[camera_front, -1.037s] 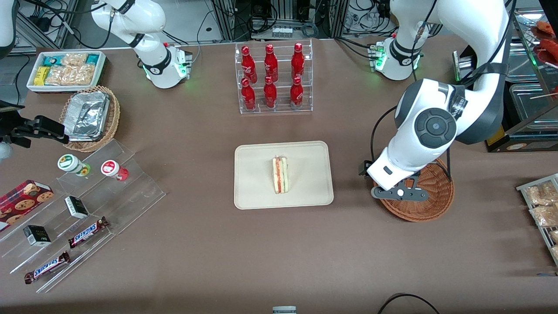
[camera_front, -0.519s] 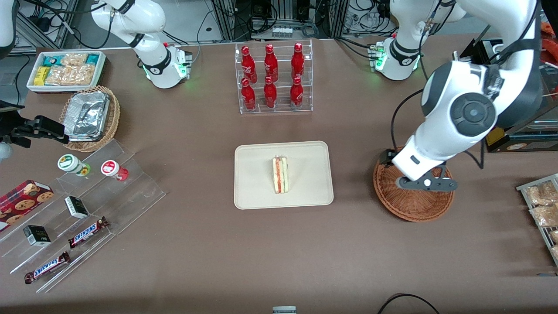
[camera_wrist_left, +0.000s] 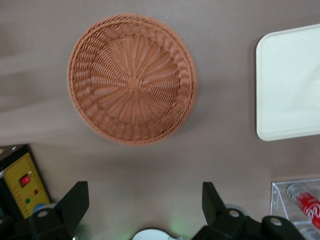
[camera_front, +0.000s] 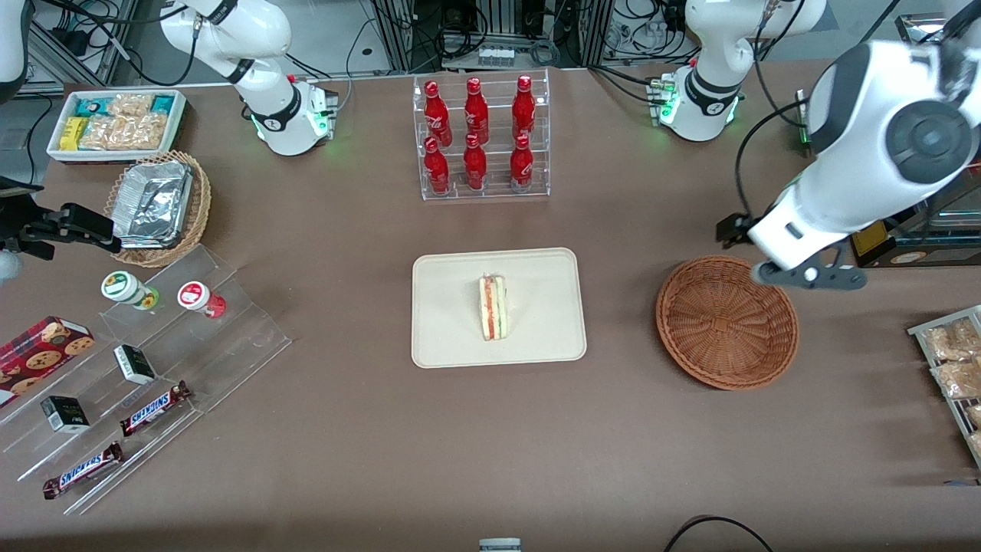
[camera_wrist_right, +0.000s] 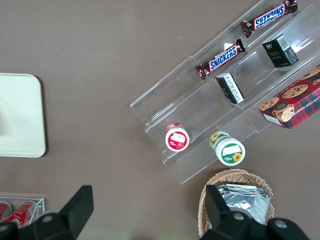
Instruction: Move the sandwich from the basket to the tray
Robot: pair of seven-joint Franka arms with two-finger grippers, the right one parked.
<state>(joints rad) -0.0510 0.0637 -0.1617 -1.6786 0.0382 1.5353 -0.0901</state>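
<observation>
The sandwich (camera_front: 493,307) stands on its edge in the middle of the cream tray (camera_front: 452,307), with its red and green filling facing up. The reddish-brown basket (camera_front: 726,322) is empty and lies beside the tray toward the working arm's end. My left gripper (camera_front: 806,274) hangs raised above the table just off the basket's rim, farther from the front camera than the basket's middle. In the left wrist view the gripper (camera_wrist_left: 145,205) is open and empty, and the basket (camera_wrist_left: 132,77) and a corner of the tray (camera_wrist_left: 290,85) show below it.
A clear rack of red bottles (camera_front: 480,138) stands farther from the front camera than the tray. Metal racks with snacks (camera_front: 950,368) sit at the working arm's end. An acrylic snack stand (camera_front: 146,368), foil basket (camera_front: 157,207) and white bin (camera_front: 115,123) lie toward the parked arm's end.
My left gripper has risen from over the basket and moved off toward the working arm's end and away from the front camera. The whole basket now shows. The sandwich has not moved.
</observation>
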